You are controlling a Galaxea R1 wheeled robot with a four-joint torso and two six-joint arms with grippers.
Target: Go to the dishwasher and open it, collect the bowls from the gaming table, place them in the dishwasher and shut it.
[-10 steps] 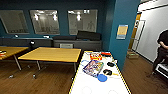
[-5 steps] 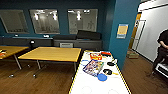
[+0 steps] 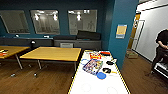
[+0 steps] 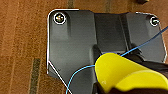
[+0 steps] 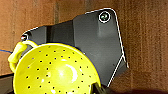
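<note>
Left: deeper-yellow square tables (image 3: pixel 53 53) by the blue wall, the nearer one bare, not the target. Centre: long pale gaming table (image 3: pixel 82 85) close ahead, worktop crowded at its far end with a game box (image 3: pixel 93 66) and a blue disc (image 3: pixel 101 75). Right: person (image 3: pixel 162 51) standing well apart. Yellow bowl (image 4: pixel 125 73) and yellow perforated bowl (image 5: pixel 55 72) close against the wrists, probably carried; state of fingers: cannot tell. Dishwasher not sighted.
</note>
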